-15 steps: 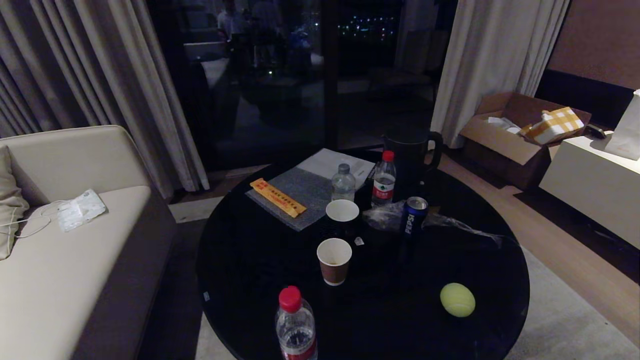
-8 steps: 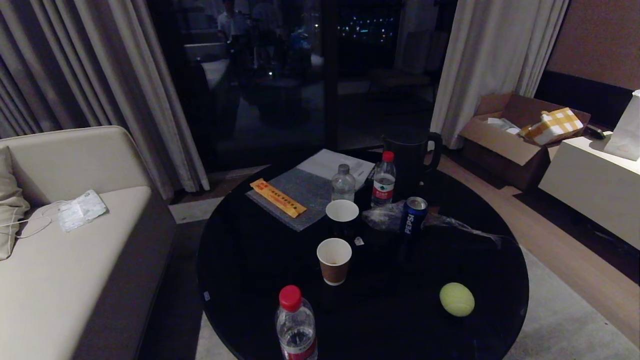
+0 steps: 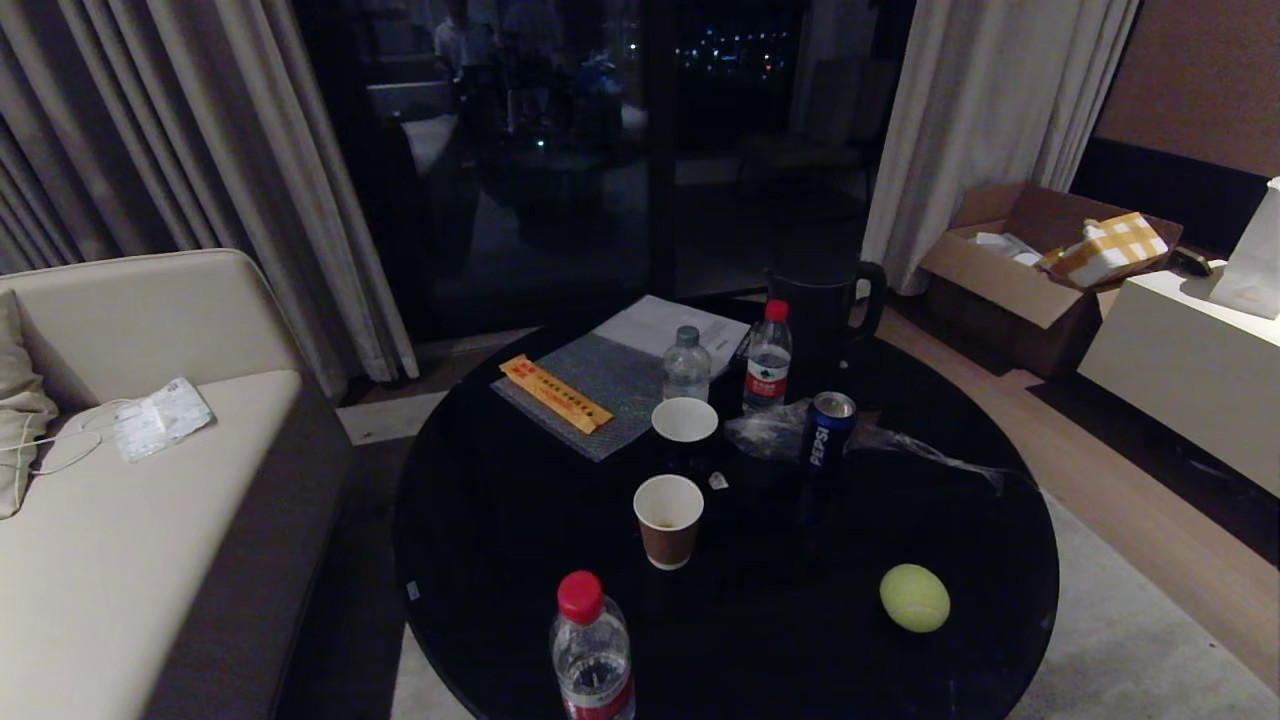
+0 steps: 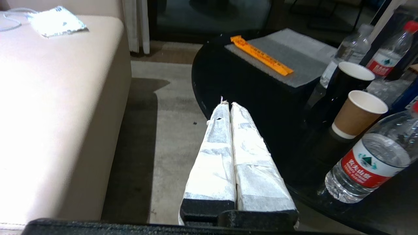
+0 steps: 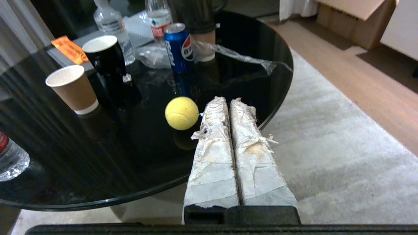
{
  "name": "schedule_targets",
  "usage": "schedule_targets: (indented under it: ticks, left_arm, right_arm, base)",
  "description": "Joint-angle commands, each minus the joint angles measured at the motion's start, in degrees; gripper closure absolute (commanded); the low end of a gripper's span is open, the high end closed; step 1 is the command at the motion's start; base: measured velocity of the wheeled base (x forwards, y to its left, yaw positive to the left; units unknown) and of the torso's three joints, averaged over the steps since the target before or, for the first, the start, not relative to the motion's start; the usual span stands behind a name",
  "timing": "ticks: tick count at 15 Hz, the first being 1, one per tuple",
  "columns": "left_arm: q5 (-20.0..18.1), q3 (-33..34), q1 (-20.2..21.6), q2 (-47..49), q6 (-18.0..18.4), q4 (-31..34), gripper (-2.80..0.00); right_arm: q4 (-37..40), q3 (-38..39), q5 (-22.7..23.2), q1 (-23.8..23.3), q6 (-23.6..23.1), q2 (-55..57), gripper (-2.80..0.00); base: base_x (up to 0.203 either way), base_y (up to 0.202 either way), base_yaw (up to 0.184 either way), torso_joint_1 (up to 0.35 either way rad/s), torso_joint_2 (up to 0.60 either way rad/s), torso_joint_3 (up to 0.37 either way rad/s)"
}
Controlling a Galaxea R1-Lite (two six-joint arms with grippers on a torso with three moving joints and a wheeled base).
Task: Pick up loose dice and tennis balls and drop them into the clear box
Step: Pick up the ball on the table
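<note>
Where cups (image 3: 668, 518) crowd, tennis ball (image 3: 914, 597) apart.

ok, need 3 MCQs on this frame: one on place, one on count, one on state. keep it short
1. Where is the tennis ball?
A. on the sofa
B. on the black table, near its right edge
C. in the cardboard box

2. How many paper cups stand on the table?
A. one
B. two
C. four

3. How does the right end effector stand?
A. shut, empty
B. open around the ball
C. shut on the can

Key:
1 B: the head view shows the ball on the glass top, right of the brown cup.
2 B: the brown cup and a black cup behind it.
3 A: the right wrist view shows the taped fingers pressed together, the ball lying beside them, not between.
</note>
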Motion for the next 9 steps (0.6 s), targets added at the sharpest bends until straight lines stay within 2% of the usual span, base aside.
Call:
schedule_targets:
  ticks: [1, 9]
  left_arm:
    - [0.0, 0.1, 0.0, 0.1, -0.1, 0.0, 0.00]
    - [0.0, 0.0, 0.0, 0.1, -0.1, 0.0, 0.00]
  right_arm:
    - [0.0, 0.4, 0.0, 0.0, 0.0, 0.1, 0.00]
    - [0.0, 0.4, 0.0, 0.0, 0.0, 0.1, 0.00]
  base:
    - [0.000, 0.000, 0.000, 0.002, 0.01, -0.138]
    - [0.000, 0.000, 0.000, 0.002, 0.00, -0.189]
